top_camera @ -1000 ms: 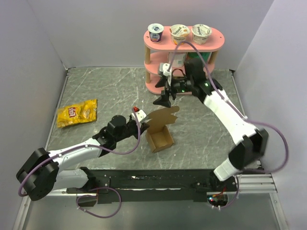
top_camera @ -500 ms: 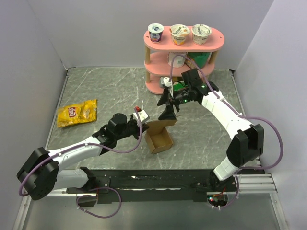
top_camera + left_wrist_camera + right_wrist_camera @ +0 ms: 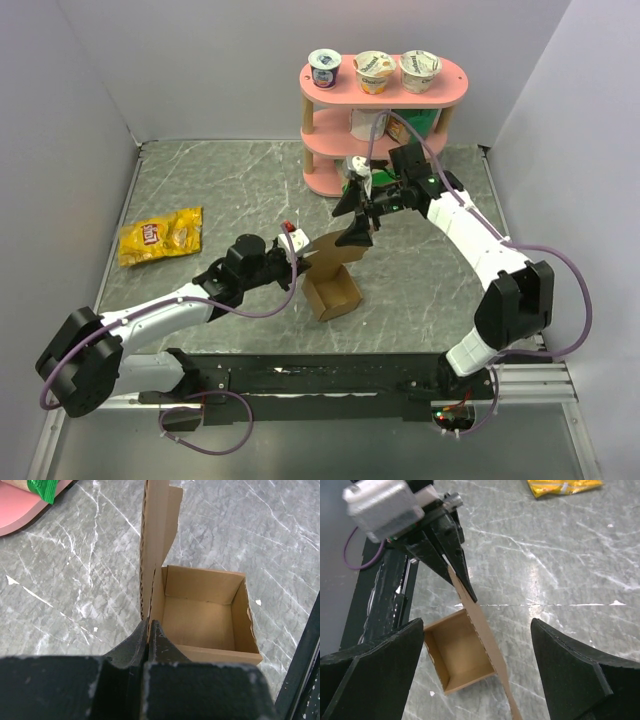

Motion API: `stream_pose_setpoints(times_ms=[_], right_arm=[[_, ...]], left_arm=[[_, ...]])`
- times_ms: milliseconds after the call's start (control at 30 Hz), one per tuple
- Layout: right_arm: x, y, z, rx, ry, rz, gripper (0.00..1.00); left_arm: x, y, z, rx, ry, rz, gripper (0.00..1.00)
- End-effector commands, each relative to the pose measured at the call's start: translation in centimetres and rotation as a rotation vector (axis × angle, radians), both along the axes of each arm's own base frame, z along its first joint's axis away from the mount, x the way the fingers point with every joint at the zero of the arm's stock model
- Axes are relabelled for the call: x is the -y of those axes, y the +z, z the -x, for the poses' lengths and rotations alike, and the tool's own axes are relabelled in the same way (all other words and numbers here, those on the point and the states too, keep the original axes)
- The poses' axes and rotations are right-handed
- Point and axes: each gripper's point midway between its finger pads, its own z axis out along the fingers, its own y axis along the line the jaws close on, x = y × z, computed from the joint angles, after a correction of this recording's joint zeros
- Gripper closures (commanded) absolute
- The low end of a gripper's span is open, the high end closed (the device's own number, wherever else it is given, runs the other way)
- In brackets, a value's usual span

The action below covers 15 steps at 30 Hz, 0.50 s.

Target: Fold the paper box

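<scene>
A small brown open-topped cardboard box (image 3: 335,292) sits on the grey marbled worktop (image 3: 220,190), lid flap (image 3: 159,540) upright. The left gripper (image 3: 149,627) pinches the flap's base; the right gripper (image 3: 350,222) spreads wide astride its top. It looks like light, stiff, creasable card (likely best pushed near the fold).

Overhead plus wrist close-ups (box (image 3: 333,290) shared)
</scene>
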Motion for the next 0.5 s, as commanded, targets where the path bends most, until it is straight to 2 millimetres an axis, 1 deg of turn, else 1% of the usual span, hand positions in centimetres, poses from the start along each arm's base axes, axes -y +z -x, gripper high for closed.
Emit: stream_pose_setpoints(times_ms=[0,67,100,133,167,200,233,267,300,333,367,400,433,467], right_arm=[[-0.3,-0.9,-0.6,0.000,0.001,0.027,0.09],[-0.3,-2.1,-0.4,-0.006,-0.018,0.057,0.11],[-0.5,-2.4,-0.7,0.005,-0.031,0.057,0.13],[-0.3,-3.4,-0.7,-0.005,-0.051,0.077,0.16],[-0.4,-3.7,-0.6,-0.009,-0.058,0.081,0.34],[-0.5,-4.0,-0.6,-0.021,-0.071,0.084,0.43],[-0.6,-4.3,-0.7,0.004,-0.085,0.083,0.49],[-0.6,-4.2,-0.7,0.006,-0.101,0.076,0.58],[-0.9,-4.2,-0.4,0.022,-0.106,0.071,0.60],[-1.0,-3.8,-0.4,0.074,-0.120,0.045,0.62],[-0.8,-3.8,-0.6,0.082,-0.155,0.054,0.67],[-1.0,-3.2,-0.2,0.112,-0.163,0.048,0.69],[-1.2,-3.4,-0.3,0.129,-0.177,0.044,0.74],[-1.1,-3.5,-0.5,0.137,-0.208,0.059,0.81]], left_arm=[[0.7,2.3,-0.2,0.036,-0.028,0.038,0.99],[0.8,2.3,-0.2,0.033,-0.032,0.036,0.99],[0.8,2.3,-0.1,0.030,-0.034,0.035,0.99],[0.8,2.4,-0.1,0.030,-0.032,0.033,0.99],[0.7,2.5,-0.1,0.026,-0.028,0.032,0.99],[0.6,2.6,-0.2,0.022,-0.022,0.029,0.99],[0.6,2.6,-0.2,0.018,-0.018,0.027,0.99],[0.7,3.0,-0.4,0.025,-0.014,0.029,0.99],[0.4,2.7,-0.5,0.011,0.001,0.014,0.99],[0.4,2.9,-0.7,0.010,0.012,0.012,0.99],[0.3,3.2,-0.9,0.012,0.024,0.015,0.99],[0.2,3.2,-1.1,0.010,0.035,0.013,0.99],[0.0,3.4,-1.4,0.018,0.060,0.015,0.96],[0.0,3.7,-1.7,0.019,0.074,0.021,0.94]])
